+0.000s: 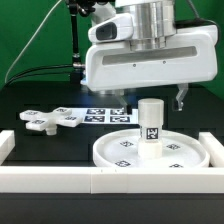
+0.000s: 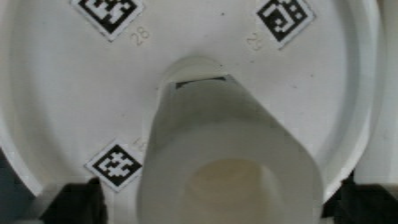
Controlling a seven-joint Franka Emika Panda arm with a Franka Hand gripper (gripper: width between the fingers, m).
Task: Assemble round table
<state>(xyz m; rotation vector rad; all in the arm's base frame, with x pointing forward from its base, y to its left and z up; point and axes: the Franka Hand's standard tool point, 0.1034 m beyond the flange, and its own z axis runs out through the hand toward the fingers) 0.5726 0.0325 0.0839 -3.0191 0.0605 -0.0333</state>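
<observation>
The round disc lies rim up near the front of the table. The short cylinder leg stands upright on its middle, with a tag on its side. My gripper hangs just above and around the leg's top, jaws wide open, a finger on each side. In the wrist view the leg rises toward the camera between the two dark fingertips, with gaps on both sides, and the disc with its tags fills the background. The flat cross-shaped base lies on the exterior view's left.
The marker board lies flat behind the disc. A long white border rail runs along the table's front edge, with side rails running back at both ends. The table surface is black.
</observation>
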